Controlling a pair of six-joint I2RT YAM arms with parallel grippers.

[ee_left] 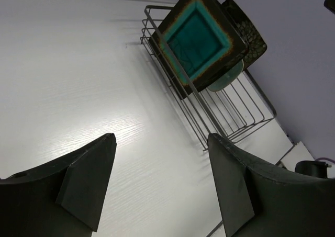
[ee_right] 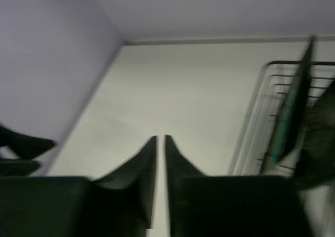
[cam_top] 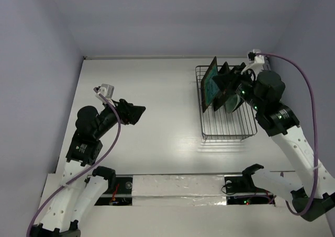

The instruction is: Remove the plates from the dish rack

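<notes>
Table (cam_top: 146, 101): white, and it takes up most of your top view; the rack stands on its far right part
Dish rack (cam_top: 230, 130): dark wire basket, with its near half bare wire and the plates crowded into its far half
Plates: all stand on edge between the prongs, leaning against each other
Teal plate (ee_left: 201, 35): square with a dark rim, outermost on the rack's left side, its face turned to the left arm
Flowered plate (ee_left: 246, 27): black, right behind the teal one; you cannot separate a second one from it in these views
Mint plate (ee_left: 227, 80): pale green, and only its lower edge peeks out under the teal one
Right gripper (ee_right: 160, 138): up over the rack by the plates, fingers drawn together to a thin slit with nothing between them; its own view is blurred
Left gripper (ee_left: 161, 143): well apart from the rack over the left of the table, fingers spread wide and empty
Progress: judge it as barely begun, since every plate you can see sits in the rack and neither hand has one
Left to do: lift out each plate in turn; the teal one looks the easiest to reach
</notes>
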